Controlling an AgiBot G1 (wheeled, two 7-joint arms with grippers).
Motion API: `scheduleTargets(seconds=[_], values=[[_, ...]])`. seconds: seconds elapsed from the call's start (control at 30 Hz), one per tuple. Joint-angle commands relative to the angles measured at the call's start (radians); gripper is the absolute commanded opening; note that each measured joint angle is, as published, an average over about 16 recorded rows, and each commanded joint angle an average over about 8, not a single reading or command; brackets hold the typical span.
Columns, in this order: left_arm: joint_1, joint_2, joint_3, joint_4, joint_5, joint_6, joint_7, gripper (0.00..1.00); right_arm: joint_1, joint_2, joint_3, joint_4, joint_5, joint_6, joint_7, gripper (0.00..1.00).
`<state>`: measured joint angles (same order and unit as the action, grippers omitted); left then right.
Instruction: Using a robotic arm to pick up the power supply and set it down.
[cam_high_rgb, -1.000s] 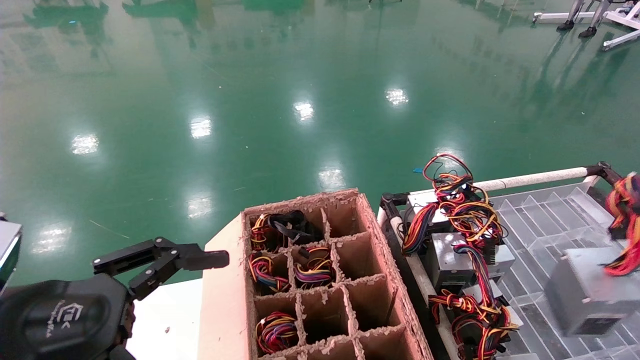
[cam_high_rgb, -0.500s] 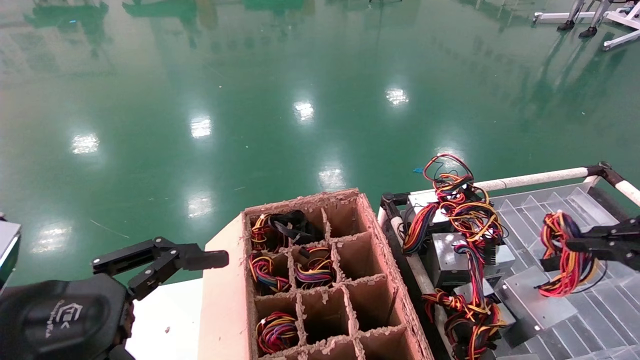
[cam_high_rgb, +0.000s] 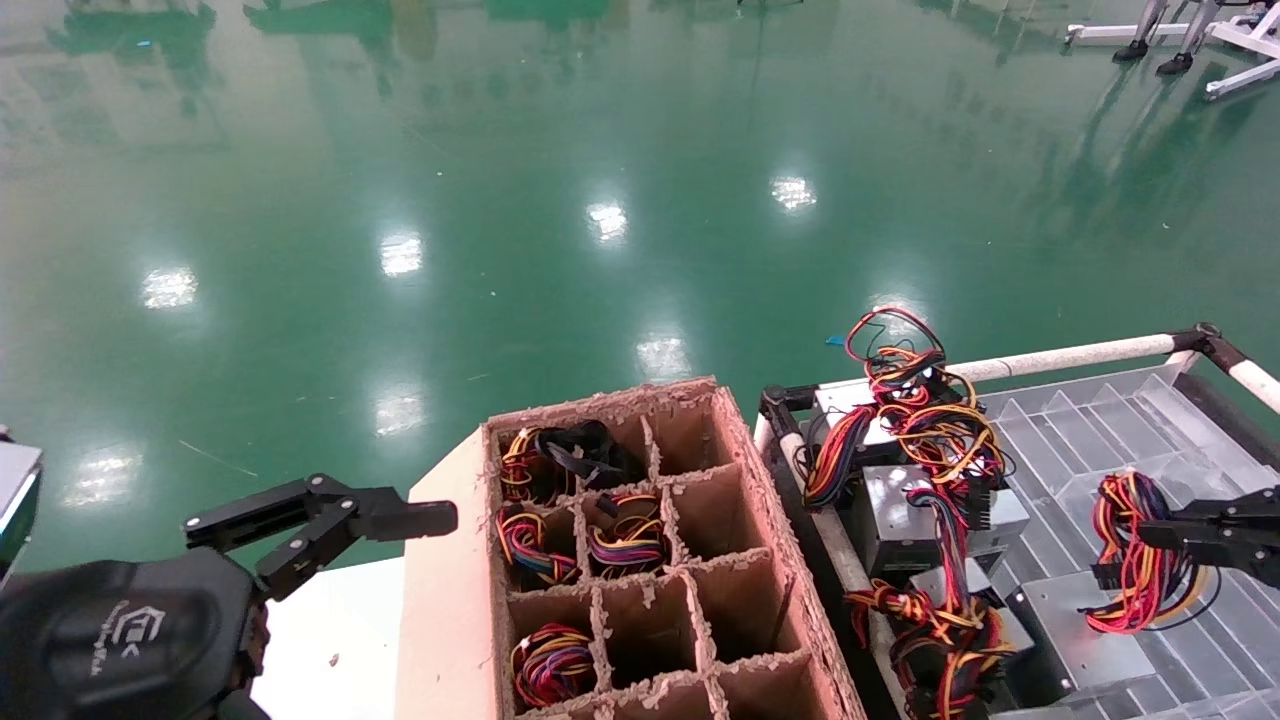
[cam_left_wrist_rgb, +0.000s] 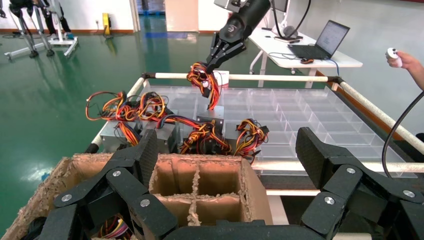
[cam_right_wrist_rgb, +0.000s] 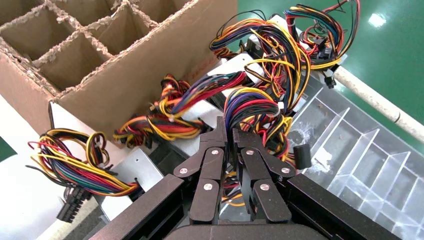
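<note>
Right hand (cam_high_rgb: 1155, 533) pinched shut on wire bundle (cam_high_rgb: 1135, 550) of power supply (cam_high_rgb: 1085, 633); silver box lies tilted on clear divided tray (cam_high_rgb: 1090, 430), beside other units; left hand (cam_high_rgb: 330, 525) spread wide, holding nothing, beside cardboard crate (cam_high_rgb: 770, 530).

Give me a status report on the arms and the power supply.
Right gripper shut on wire bundle, power supply on clear tray. Left gripper open, idle beside cardboard box.

Workshop: glossy green floor (cam_high_rgb: 600, 150)
</note>
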<state>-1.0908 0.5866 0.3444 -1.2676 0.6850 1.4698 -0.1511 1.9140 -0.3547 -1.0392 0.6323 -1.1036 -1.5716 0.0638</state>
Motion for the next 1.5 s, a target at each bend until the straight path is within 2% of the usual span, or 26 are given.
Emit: scheduleTargets(seconds=[0.03,0.1,0.17,0.2,0.37,0.43,0.47,1.2,1.5], values=[[0.0,0.0,0.0,0.0,0.0,0.0,0.0,1.0,-0.009,0.003,-0.006,-0.018,0.013,0.002,-0.008,0.0],[0.0,0.0,0.0,0.0,0.0,0.0,0.0,1.0,-0.019,0.003,-0.01,-0.039,0.025,0.005,-0.017,0.0],[0.0,0.0,0.0,0.0,0.0,0.0,0.0,1.0,-0.029,0.0,-0.013,-0.06,0.035,0.007,-0.028,0.08],[0.0,0.0,0.0,0.0,0.0,0.0,0.0,1.0,-0.034,-0.001,-0.014,-0.07,0.039,0.008,-0.033,0.16],[0.0,0.0,0.0,0.0,0.0,0.0,0.0,1.0,-0.049,-0.01,-0.02,-0.109,0.05,0.017,-0.058,0.78],[0.0,0.0,0.0,0.0,0.0,0.0,0.0,1.0,-0.051,-0.013,-0.021,-0.12,0.051,0.021,-0.066,0.96],[0.0,0.0,0.0,0.0,0.0,0.0,0.0,1.0,-0.052,-0.014,-0.022,-0.124,0.052,0.022,-0.068,1.0],[0.0,0.0,0.0,0.0,0.0,0.0,0.0,1.0,-0.055,-0.015,-0.017,-0.117,0.054,0.023,-0.067,1.0],[0.0,0.0,0.0,0.001,0.0,0.0,0.0,1.0,-0.138,-0.04,0.065,-0.036,0.088,0.029,-0.047,1.0]])
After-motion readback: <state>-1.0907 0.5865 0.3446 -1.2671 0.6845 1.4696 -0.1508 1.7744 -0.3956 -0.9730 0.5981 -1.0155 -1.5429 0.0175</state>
